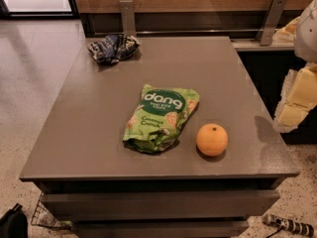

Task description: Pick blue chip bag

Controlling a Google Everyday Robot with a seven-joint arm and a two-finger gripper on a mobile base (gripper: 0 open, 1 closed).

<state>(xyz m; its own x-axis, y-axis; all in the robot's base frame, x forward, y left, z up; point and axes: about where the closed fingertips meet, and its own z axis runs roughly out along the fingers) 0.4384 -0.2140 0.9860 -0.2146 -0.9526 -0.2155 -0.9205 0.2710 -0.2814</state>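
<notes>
The blue chip bag (113, 47) is a small crumpled navy foil bag with white markings. It lies at the far left corner of the grey table (84, 113). My gripper (296, 99), with pale yellowish parts, hangs at the right edge of the view, beyond the table's right side and far from the blue bag. Nothing shows in its grasp.
A larger green "dang" bag (161, 118) lies in the table's middle, with an orange (212, 139) to its right near the front edge. A wooden wall with metal brackets (127, 16) runs behind the table. Open floor lies to the left.
</notes>
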